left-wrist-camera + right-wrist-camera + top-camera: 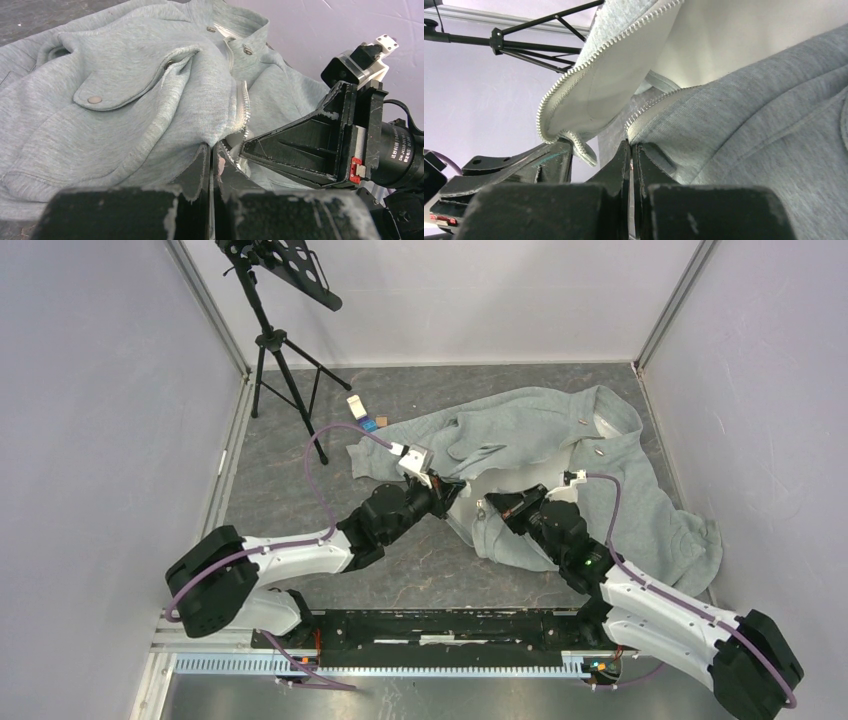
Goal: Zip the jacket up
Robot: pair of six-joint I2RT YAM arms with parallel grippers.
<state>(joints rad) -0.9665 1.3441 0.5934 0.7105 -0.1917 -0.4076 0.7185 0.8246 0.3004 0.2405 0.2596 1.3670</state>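
The light grey-green fleece jacket (560,440) lies open and rumpled on the dark floor mat, collar with metal snaps at the back. My left gripper (453,495) is shut on the lower end of one front edge, beside the pale zipper teeth (245,107), in the left wrist view (212,149). My right gripper (492,506) is shut on the other front edge at its zipper tape, in the right wrist view (630,146). The two grippers stand tip to tip, a small gap apart. The open flap with its zipper teeth (589,65) curls up between them.
A black music stand on a tripod (275,340) stands at the back left. Small white and blue items (362,412) lie near the jacket's left sleeve. Grey walls close in on both sides and at the back. A patch pocket with a snap (94,100) faces the left wrist camera.
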